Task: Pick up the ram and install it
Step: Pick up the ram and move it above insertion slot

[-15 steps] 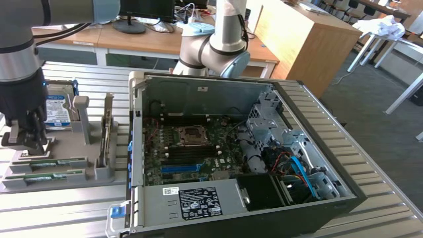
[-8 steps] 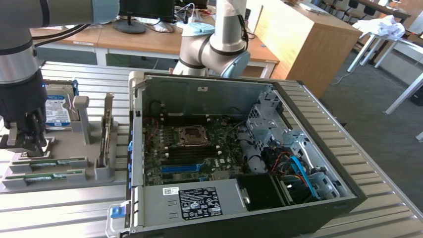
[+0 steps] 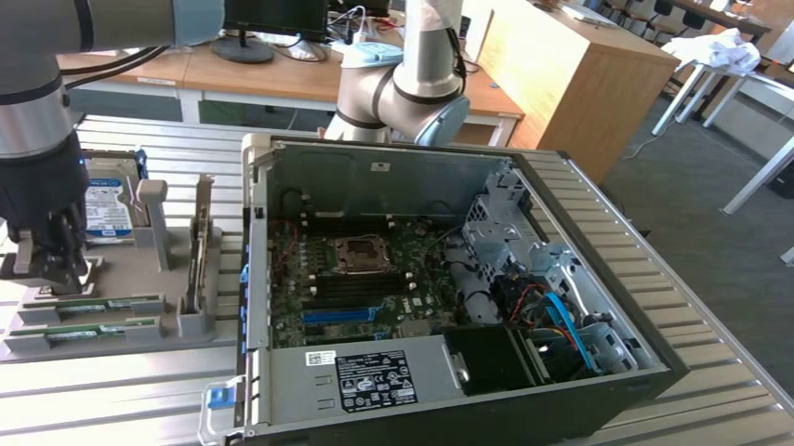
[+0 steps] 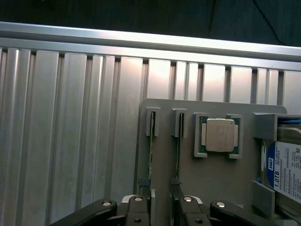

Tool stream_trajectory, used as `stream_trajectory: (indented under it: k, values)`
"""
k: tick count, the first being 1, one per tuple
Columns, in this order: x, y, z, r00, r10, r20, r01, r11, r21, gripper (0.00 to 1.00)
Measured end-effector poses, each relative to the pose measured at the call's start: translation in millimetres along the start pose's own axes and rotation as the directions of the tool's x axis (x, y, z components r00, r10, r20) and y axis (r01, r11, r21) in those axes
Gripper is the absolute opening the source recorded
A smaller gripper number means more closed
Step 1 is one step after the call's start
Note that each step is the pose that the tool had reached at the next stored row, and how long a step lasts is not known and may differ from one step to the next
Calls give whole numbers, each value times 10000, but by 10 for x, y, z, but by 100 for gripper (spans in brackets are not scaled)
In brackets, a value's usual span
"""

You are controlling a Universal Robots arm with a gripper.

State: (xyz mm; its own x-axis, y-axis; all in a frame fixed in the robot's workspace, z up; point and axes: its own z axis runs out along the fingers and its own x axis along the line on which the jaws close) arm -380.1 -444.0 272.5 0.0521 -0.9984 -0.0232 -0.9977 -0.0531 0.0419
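Two ram sticks lie on edge in slots of a grey holder plate [image 3: 125, 348] at the exterior view's left, one ram stick [image 3: 97, 302] behind the other [image 3: 89, 327]. In the wrist view they show as thin green edges, one ram [image 4: 151, 155] beside the other [image 4: 178, 155]. My gripper [image 3: 52, 271] hangs just above the plate, over one end of the sticks. Its dark fingers [image 4: 141, 207] stand open with nothing between them, touching neither stick. The open computer case [image 3: 583, 218] lies to the exterior view's right, with its motherboard memory slots [image 3: 360, 299] exposed.
On the same plate sit a square silver processor [image 4: 220, 135] and a blue-labelled hard drive [image 4: 288, 172], with upright grey posts [image 3: 155, 223] between. The plate rests on a ribbed aluminium table [image 4: 70, 141]. The arm's base [image 3: 416, 88] stands behind the case.
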Motion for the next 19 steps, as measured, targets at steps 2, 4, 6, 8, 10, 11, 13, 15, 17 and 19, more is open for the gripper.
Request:
stream_trajectory:
  k: [2, 4, 6, 8, 10, 11, 13, 15, 17, 19]
  values:
    - [0, 0, 7, 10000, 0, 0, 0, 10000, 1, 30]
    - [0, -1, 14, 10000, 0, 0, 0, 10000, 1, 30]
    - [0, -1, 22, 10000, 0, 0, 0, 10000, 0, 30]
    - [1, -1, 29, 10000, 0, 0, 0, 10000, 1, 30]
    - [1, -2, 37, 10000, 0, 0, 0, 10000, 1, 30]
    - [1, -2, 42, 10000, 0, 1, 0, 10000, 1, 30]
    - [1, -2, 52, 10000, 0, 1, 0, 10000, 1, 30]
    - [2, -3, 63, 10000, 0, 0, 0, 10000, 1, 30]
    - [2, -3, 73, 10000, 0, 0, 0, 10000, 0, 30]
    - [2, -4, 84, 10000, 0, 0, 0, 10000, 1, 30]
